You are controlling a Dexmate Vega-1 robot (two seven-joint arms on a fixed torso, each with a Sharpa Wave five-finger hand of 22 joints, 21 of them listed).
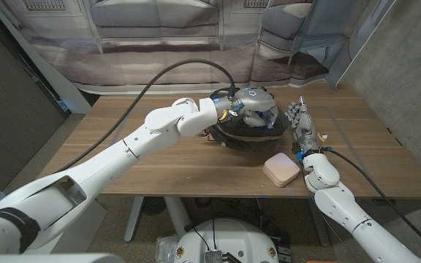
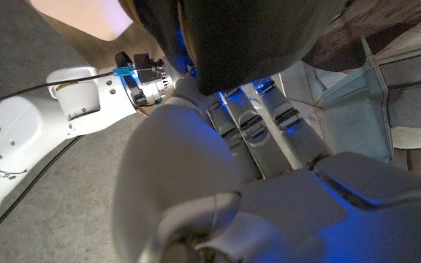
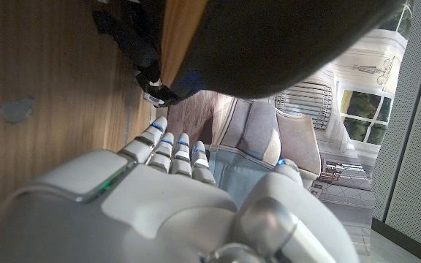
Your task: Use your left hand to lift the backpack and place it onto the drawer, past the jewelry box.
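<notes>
The backpack (image 1: pixel 241 136), dark with a tan band, sits at the table's middle. My left hand (image 1: pixel 254 104) is on its top, fingers curled down over the upper part and gripping it. In the left wrist view the fingers (image 2: pixel 251 128) run up into the dark backpack (image 2: pixel 247 36). My right hand (image 1: pixel 299 121) stands upright just right of the backpack, fingers straight and holding nothing. The right wrist view shows that hand (image 3: pixel 174 157) close beside the backpack (image 3: pixel 283 44). The pink jewelry box (image 1: pixel 281 169) lies near the front edge, between the backpack and my right forearm.
The wooden table (image 1: pixel 159 157) has bare room on its left half and at the far right. A black cable (image 1: pixel 159 80) runs along my left arm. A backdrop printed with sofas (image 1: pixel 159 33) hangs behind the table.
</notes>
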